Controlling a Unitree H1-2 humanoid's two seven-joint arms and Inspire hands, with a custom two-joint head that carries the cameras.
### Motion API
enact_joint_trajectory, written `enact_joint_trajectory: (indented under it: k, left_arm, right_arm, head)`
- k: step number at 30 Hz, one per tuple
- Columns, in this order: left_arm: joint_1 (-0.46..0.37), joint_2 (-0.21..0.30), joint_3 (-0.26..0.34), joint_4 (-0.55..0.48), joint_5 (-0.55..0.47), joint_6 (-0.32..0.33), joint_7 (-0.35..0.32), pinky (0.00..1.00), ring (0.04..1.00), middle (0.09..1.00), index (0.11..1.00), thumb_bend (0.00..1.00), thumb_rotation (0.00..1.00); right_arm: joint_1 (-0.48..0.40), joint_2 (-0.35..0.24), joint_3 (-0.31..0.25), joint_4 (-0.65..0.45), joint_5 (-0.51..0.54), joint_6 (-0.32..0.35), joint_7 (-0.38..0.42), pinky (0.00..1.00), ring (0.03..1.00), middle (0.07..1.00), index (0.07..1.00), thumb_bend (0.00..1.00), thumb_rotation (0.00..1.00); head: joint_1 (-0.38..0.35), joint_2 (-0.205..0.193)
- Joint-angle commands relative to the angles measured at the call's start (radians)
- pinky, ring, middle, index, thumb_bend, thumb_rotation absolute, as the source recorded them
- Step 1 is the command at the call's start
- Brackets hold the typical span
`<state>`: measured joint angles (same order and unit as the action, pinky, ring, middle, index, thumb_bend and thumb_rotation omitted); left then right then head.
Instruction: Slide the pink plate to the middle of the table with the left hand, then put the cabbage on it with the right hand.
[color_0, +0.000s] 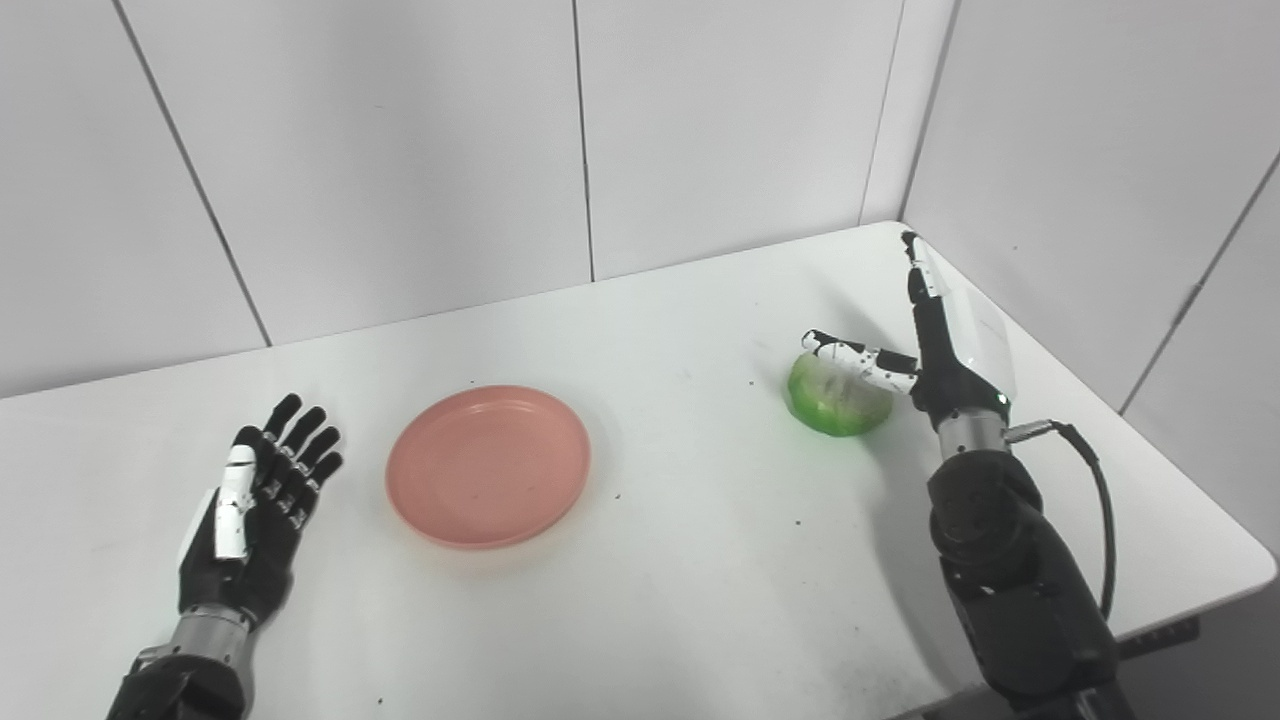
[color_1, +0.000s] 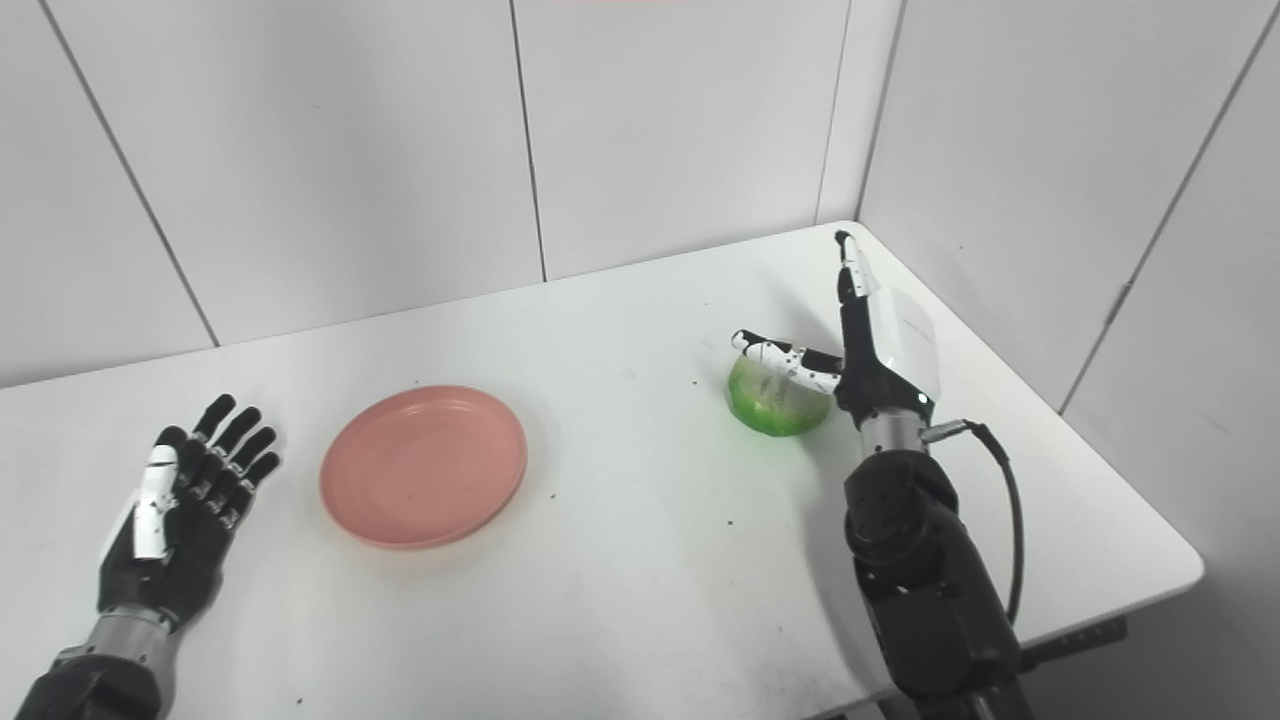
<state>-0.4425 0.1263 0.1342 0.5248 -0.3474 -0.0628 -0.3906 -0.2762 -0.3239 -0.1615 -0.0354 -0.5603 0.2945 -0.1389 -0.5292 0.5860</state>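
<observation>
Left hand rests open beside the plate, clear of it; right hand, fingers spread, flanks the cabbage, thumb above, ready to grasp.

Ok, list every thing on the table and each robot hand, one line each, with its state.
Round pink plastic plate: flat on the table, empty.
Green cabbage half: on the table, off the plate.
Left robot hand: open, holding nothing, beside the plate.
Right robot hand: open, thumb over the cabbage, not closed.
</observation>
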Motion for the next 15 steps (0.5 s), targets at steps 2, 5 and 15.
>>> enact_joint_trajectory:
  k: [2,5,15]
  left_arm:
    - [-0.038,0.006,0.004,0.047,-0.004,-0.031,-0.009,0.95,0.929,0.941,0.94,0.49,1.0]
    - [-0.055,0.012,0.001,0.086,0.003,-0.046,-0.015,0.95,0.935,0.945,0.942,0.49,1.0]
    - [-0.081,0.025,0.009,0.157,-0.003,-0.056,-0.027,0.94,0.928,0.933,0.932,0.49,1.0]
  right_arm:
    - [-0.023,-0.043,0.004,0.009,0.019,-0.043,-0.007,0.81,0.907,0.949,0.98,1.0,0.62]
    - [-0.023,-0.066,0.014,0.037,0.04,-0.061,0.003,0.82,0.912,0.95,0.983,1.0,0.62]
    - [-0.024,-0.135,0.05,0.066,0.09,-0.058,0.056,0.85,0.94,0.982,1.0,1.0,0.59]
  head:
    - [-0.002,0.003]
    - [-0.007,0.005]
    - [-0.023,0.021]
